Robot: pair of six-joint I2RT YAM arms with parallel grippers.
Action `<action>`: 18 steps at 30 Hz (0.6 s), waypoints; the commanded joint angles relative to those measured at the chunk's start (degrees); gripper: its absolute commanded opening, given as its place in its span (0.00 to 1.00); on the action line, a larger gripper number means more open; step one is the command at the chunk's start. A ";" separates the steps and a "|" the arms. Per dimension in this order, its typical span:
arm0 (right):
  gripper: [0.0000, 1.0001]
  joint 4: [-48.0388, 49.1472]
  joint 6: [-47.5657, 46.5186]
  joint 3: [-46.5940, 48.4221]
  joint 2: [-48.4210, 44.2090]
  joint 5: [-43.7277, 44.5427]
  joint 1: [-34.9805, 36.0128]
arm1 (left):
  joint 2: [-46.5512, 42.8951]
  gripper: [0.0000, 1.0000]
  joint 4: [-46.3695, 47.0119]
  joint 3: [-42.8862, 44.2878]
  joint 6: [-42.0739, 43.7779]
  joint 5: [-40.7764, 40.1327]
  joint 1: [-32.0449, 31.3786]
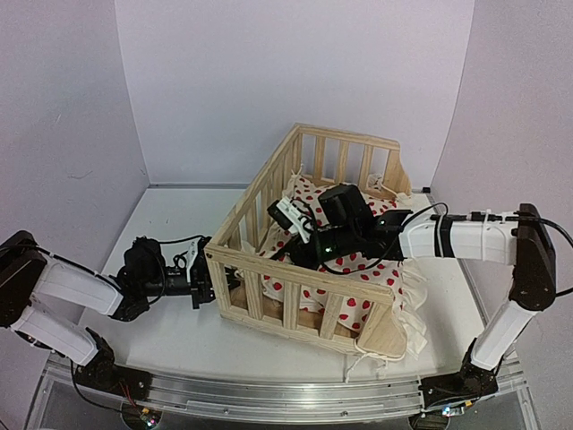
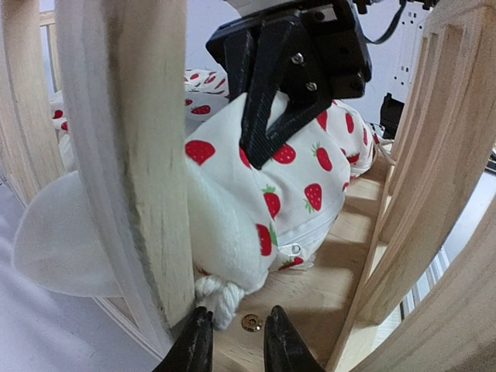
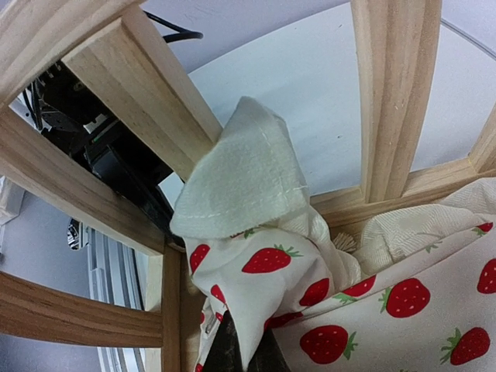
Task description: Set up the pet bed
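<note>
Wood slats of the pet bed (image 1: 286,271) stand right beside the left jaws, which poke in low at the bed's near corner on the left arm's side. Those jaws are open just a little. I see nothing between the two black fingertips (image 2: 194,345). Just past the tips lie a knotted tie string (image 2: 221,298) and a small round brass stud (image 2: 250,322), both on the bed's wooden floor. Beyond the string the cushion (image 2: 232,194) bulges up, white with red strawberries.

Right jaws reach down into the bed from above, close to its near corner on the left arm's side. They are shut tight and pinch a fold of the cushion cloth, which bunches up around them. Just ahead of them, a plain white flap (image 3: 240,170) of the cushion pokes out between two slats. Seen from the left jaws, the right jaws are straight ahead and higher up, pressing into the top of the cushion.

The bed stands on the white surface (image 1: 170,224) between the two arms. The cushion's ruffle spills over the rail at the near corner on the right arm's side.
</note>
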 commanded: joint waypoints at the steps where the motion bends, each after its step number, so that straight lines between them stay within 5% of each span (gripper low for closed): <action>1: 0.00 3.46 0.64 -0.81 -2.11 -2.05 1.61 | -2.11 0.23 9.58 0.90 -2.63 -10.02 0.13; 11: 0.00 3.63 -0.13 -2.04 -4.60 2.23 2.16 | -4.69 0.00 7.30 0.01 -3.29 -8.57 0.01; 18: 0.00 0.27 -2.86 -1.68 -7.65 2.65 2.17 | -16.64 0.00 -18.71 5.89 -1.07 -6.75 0.01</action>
